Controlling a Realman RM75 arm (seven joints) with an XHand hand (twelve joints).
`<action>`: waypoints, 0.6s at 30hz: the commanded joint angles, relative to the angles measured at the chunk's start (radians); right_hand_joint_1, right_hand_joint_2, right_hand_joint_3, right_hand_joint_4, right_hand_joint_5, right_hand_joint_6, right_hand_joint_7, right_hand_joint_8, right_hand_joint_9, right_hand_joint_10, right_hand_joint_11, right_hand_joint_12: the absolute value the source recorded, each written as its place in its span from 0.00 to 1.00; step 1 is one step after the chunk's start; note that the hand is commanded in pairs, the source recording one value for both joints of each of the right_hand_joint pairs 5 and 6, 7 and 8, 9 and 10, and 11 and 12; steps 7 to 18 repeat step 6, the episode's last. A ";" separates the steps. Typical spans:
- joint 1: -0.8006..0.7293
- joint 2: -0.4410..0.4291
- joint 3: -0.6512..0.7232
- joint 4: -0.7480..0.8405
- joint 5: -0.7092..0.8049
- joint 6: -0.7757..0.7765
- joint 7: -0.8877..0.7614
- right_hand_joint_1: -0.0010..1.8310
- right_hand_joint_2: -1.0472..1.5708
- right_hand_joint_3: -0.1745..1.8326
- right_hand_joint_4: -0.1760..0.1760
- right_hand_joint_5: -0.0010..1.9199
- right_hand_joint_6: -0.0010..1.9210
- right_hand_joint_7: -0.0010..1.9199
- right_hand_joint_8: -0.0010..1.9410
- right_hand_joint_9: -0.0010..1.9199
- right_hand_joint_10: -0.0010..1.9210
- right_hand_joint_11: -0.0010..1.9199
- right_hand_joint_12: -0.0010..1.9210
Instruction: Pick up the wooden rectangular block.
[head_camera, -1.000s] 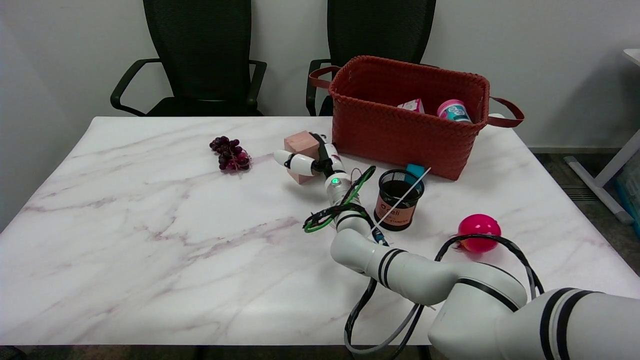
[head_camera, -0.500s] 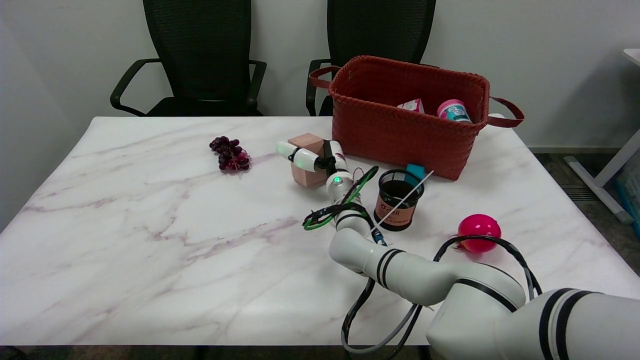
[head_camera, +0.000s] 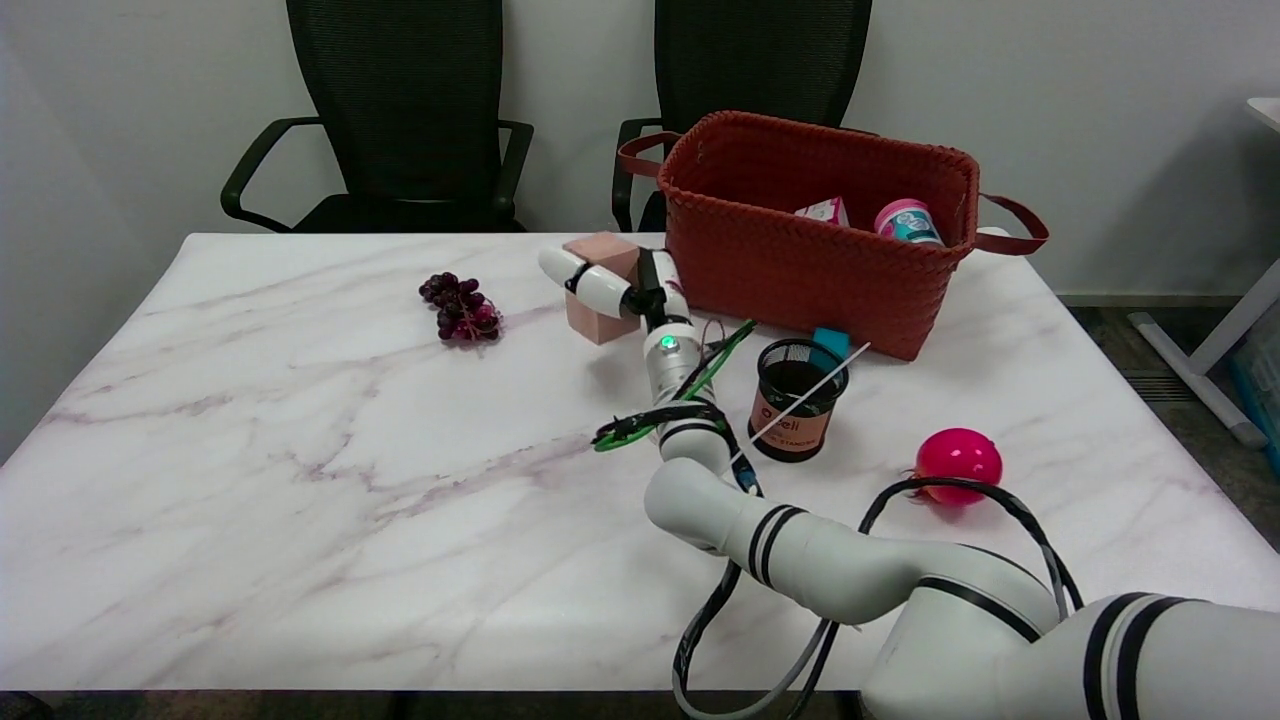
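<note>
The wooden rectangular block (head_camera: 596, 318) is pale pinkish wood and hangs above the marble table (head_camera: 300, 450), just left of the red basket. My right hand (head_camera: 628, 288) grips it, one white finger lying across its front face and the others behind it. A shadow lies on the table under the block. The right arm reaches in from the lower right, its wrist showing a green light.
A red woven basket (head_camera: 820, 260) with a pink-lidded tub and a small box stands close right of the hand. A black mesh cup (head_camera: 797, 398) sits near the forearm. Purple grapes (head_camera: 460, 306) lie to the left, a pink ball (head_camera: 958, 457) at right.
My right hand has lifted the block off the table and carried it up and slightly back. The arm has stretched upward with it.
</note>
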 joint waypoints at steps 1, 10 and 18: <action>-0.060 0.021 -0.056 0.306 -0.108 0.201 -0.003 0.61 0.72 0.17 0.50 0.48 0.48 0.67 0.66 0.57 0.56 0.52 0.52; -0.045 0.039 -0.027 0.344 -0.129 0.229 -0.007 0.62 0.72 0.19 0.50 0.49 0.49 0.67 0.67 0.58 0.58 0.53 0.53; -0.045 0.039 -0.027 0.344 -0.129 0.229 -0.007 0.62 0.72 0.19 0.50 0.49 0.49 0.67 0.67 0.58 0.58 0.53 0.53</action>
